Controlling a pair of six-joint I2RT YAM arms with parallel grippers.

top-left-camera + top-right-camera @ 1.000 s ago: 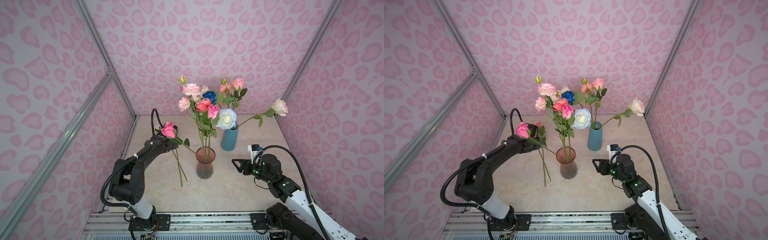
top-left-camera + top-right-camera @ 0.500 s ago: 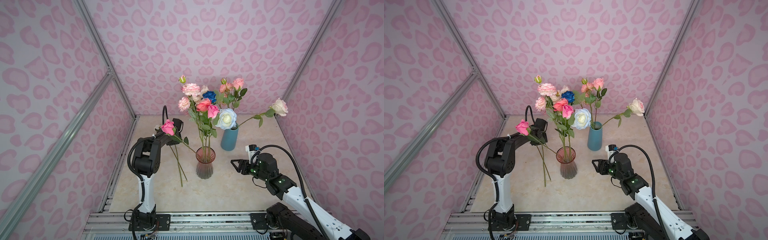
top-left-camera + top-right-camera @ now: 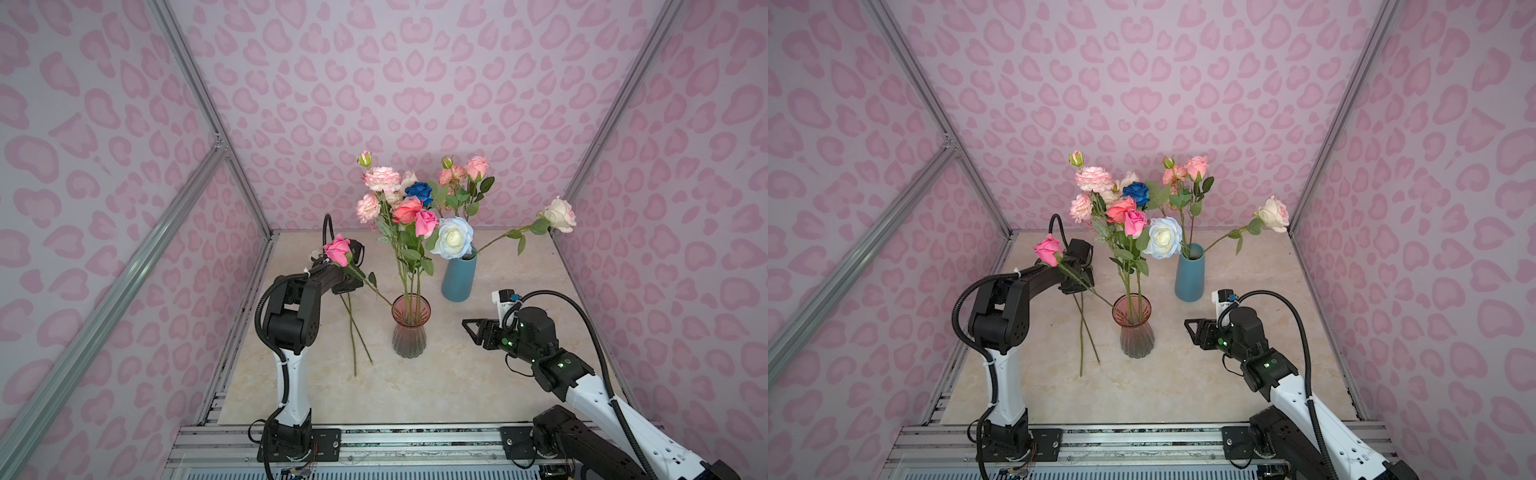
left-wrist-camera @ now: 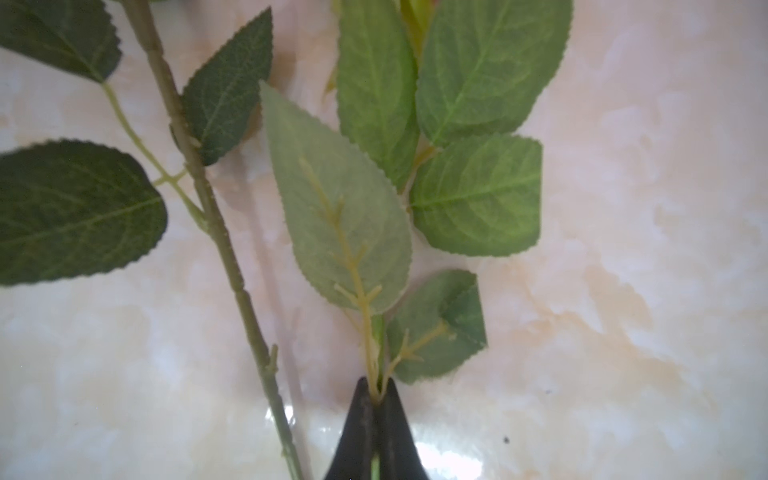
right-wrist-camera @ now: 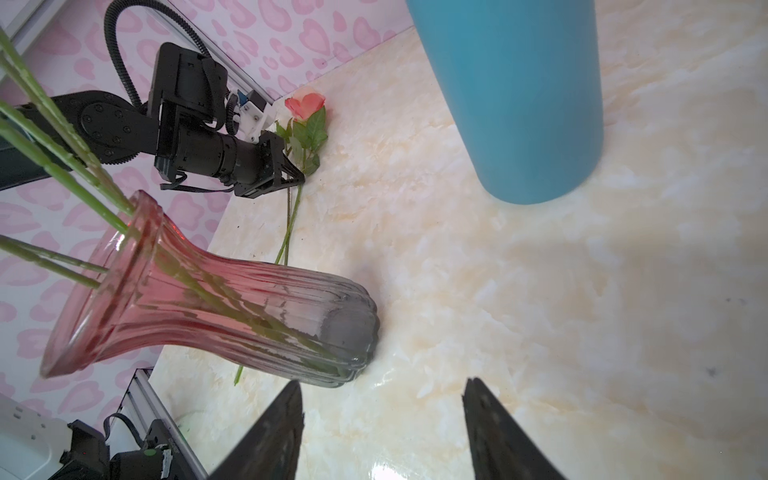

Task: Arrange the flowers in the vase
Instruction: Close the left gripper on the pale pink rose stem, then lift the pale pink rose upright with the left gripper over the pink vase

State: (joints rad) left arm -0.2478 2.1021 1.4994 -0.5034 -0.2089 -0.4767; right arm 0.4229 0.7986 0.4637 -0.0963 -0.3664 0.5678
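A ribbed glass vase (image 3: pixel 410 332) (image 5: pixel 216 299) with a pink rim stands mid-table and holds several flowers (image 3: pixel 409 208). One pink rose (image 3: pixel 337 249) leans out of it to the left. Two more flowers lie on the table left of the vase, their stems (image 3: pixel 354 332) crossing. My left gripper (image 3: pixel 345 288) (image 4: pixel 376 391) is down at them, shut on one leafy green stem (image 4: pixel 377 332). The other stem (image 4: pixel 232 270) lies just beside the jaws. A coral bloom (image 5: pixel 305 106) shows beyond that gripper. My right gripper (image 3: pixel 469 326) (image 5: pixel 383 380) hangs open and empty, right of the vase.
A blue vase (image 3: pixel 459 276) (image 3: pixel 1190 274) behind the glass one holds a pale blue-white rose (image 3: pixel 453 237), a cream rose (image 3: pixel 560 214) leaning far right, and peach blooms. Pink patterned walls close the back and sides; a metal rail (image 3: pixel 374 440) runs along the front.
The left arm has drawn its elbow up and back while its gripper dropped to the lying stems and shut on one. The right arm barely moved.
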